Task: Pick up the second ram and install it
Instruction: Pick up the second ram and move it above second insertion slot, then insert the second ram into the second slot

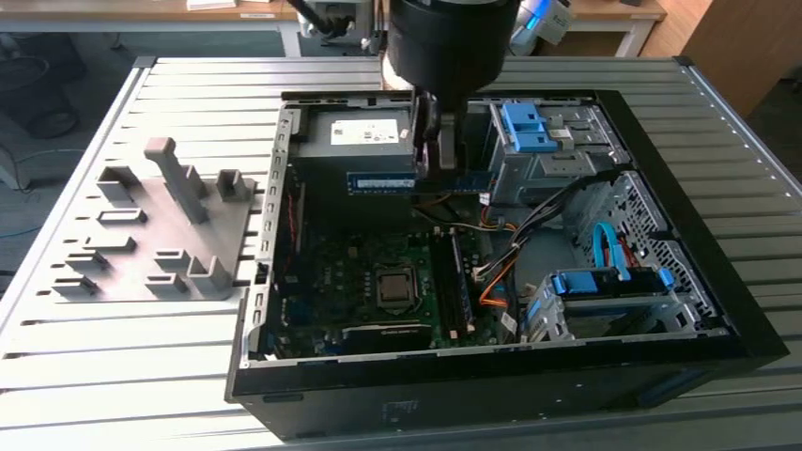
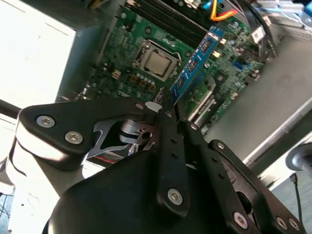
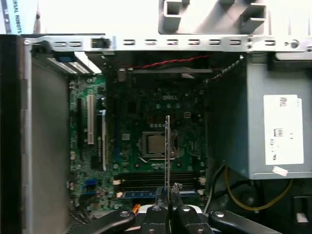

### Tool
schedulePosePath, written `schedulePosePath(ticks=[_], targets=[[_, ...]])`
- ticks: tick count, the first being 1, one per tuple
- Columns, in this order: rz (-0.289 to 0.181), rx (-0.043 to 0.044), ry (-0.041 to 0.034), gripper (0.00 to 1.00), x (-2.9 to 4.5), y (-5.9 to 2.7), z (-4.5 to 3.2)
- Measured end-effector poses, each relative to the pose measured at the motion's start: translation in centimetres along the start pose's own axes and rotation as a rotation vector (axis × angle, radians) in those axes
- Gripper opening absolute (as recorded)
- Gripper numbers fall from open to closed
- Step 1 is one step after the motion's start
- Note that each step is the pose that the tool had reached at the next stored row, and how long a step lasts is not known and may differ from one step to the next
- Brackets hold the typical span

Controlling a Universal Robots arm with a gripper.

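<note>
Tool (image 1: 434, 162): hangs from the arm over the open computer case (image 1: 501, 390), both fingers clamped shut on the second ram (image 1: 391, 181).
Second ram: blue-green stick with a row of small chips, held on edge with its long side level; in the air above the motherboard (image 3: 146, 107), just in front of the power supply (image 3: 243, 126), crosswise to the memory slots (image 1: 457, 272) and apart from them.
Motherboard: green, lying flat in the case, with the CPU socket (image 3: 156, 144) near its middle.
Computer case: black tower on its side, lid off, mid-worktop.
Fixture (image 1: 157, 235): grey plastic blocks, beside the case, towards the edge of the worktop (image 1: 701, 103) on the exterior view's left.
</note>
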State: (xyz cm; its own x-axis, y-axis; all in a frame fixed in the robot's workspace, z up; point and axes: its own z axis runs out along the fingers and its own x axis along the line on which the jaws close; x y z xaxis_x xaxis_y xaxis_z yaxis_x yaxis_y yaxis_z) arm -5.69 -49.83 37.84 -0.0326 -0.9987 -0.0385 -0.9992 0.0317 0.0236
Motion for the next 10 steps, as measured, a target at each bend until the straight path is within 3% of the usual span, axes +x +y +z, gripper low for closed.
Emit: schedulePosePath(ticks=[10], targets=[[0.0,0.0,-0.0001,0.14,0.14,0.0,0.0]])
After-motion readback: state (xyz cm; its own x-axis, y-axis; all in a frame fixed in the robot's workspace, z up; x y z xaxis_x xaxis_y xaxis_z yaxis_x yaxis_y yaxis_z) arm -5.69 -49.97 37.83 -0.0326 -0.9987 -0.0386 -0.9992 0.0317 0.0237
